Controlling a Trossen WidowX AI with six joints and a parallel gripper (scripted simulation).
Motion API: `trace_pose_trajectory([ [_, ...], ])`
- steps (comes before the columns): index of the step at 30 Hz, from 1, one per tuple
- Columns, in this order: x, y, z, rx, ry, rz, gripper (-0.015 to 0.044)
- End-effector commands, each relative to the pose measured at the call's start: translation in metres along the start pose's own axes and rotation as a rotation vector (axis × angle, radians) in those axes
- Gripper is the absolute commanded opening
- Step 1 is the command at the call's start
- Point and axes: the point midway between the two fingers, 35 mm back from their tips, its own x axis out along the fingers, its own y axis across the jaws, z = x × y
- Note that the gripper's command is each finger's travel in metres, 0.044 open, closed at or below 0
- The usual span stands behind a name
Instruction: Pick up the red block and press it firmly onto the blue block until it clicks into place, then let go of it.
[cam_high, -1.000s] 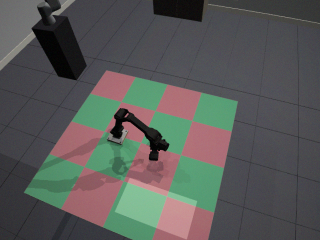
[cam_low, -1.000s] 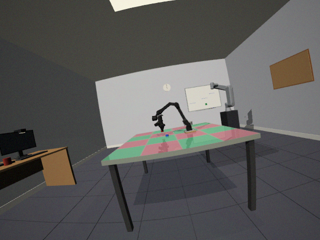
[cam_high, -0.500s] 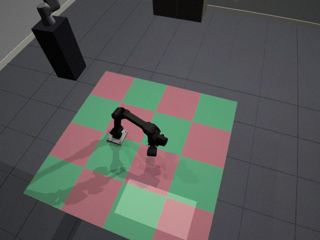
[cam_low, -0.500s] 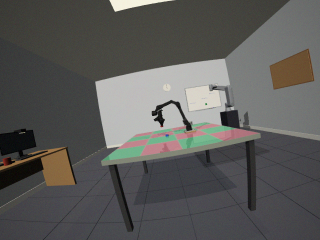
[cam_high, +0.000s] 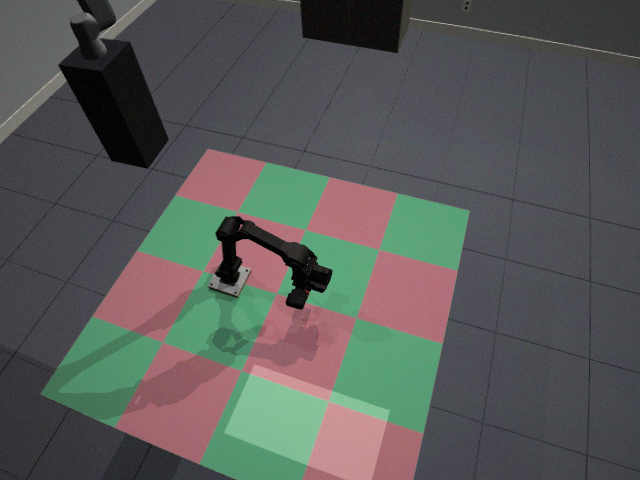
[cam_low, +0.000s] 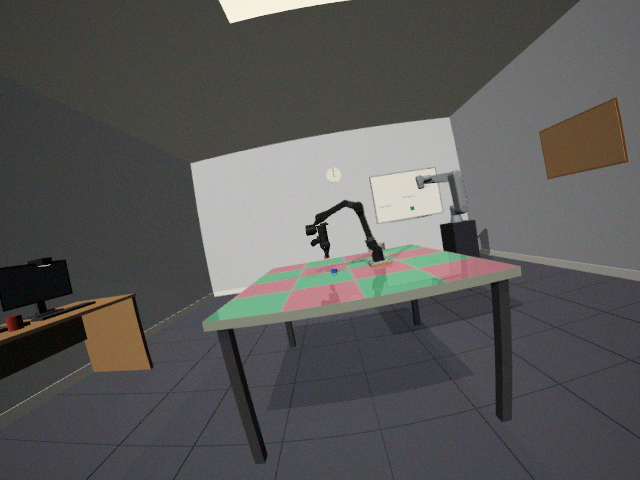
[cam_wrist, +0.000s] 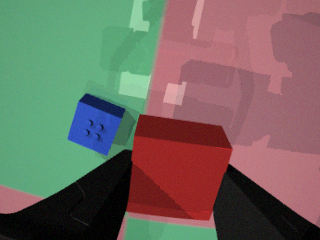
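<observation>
The red block (cam_wrist: 176, 172) is held between the two black fingers and fills the lower middle of the wrist view. My gripper (cam_wrist: 174, 167) is shut on it and holds it above the table. The blue block (cam_wrist: 96, 127) (cam_low: 333, 270) stands on a green square, studs up, to the left of the red block in the wrist view. The two blocks are apart. In the top view the blue block is hidden behind the arm, and only a speck of the red block (cam_high: 307, 292) shows.
The table (cam_high: 413, 227) (cam_low: 330, 305) has a red and green checkered top with shadows and a bright light patch. The arm's base plate (cam_high: 229, 281) sits on it. A desk (cam_low: 111, 330) and a grey arm on a dark pedestal (cam_high: 116, 108) stand away from the table.
</observation>
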Motion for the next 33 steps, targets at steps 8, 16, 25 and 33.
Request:
trace_pose_trajectory([
  [8,0.025,0.041,-0.022,0.213,-0.005,-0.001,0.0],
  [16,0.031,0.05,-0.028,0.261,-0.005,0.0,0.0],
  [25,0.054,0.05,-0.028,0.261,-0.005,0.0,0.0],
  [33,0.064,0.05,-0.028,0.261,-0.005,0.0,0.0],
])
